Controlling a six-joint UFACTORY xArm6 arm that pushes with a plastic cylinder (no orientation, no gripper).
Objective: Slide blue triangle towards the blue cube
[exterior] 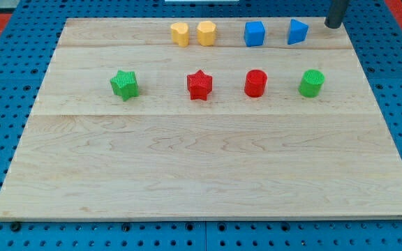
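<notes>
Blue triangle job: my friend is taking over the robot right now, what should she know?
My tip is at the view's top right, just right of the blue triangle, not touching it.
The blue triangle sits in the top row, with the blue cube to its left and a gap between them.
Done: nothing visible yet.
Left: push the triangle leftward to the cube. The tip looks well placed for that.

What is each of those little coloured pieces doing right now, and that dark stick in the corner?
my tip: at the view's top right, right of the blue triangle, apart from it
blue triangle: resting, untouched
blue cube: resting left of the triangle, a gap between
two yellow blocks: side by side, nearly touching
green star, red star, red cylinder, green cylinder: upright, spaced in a row
</notes>
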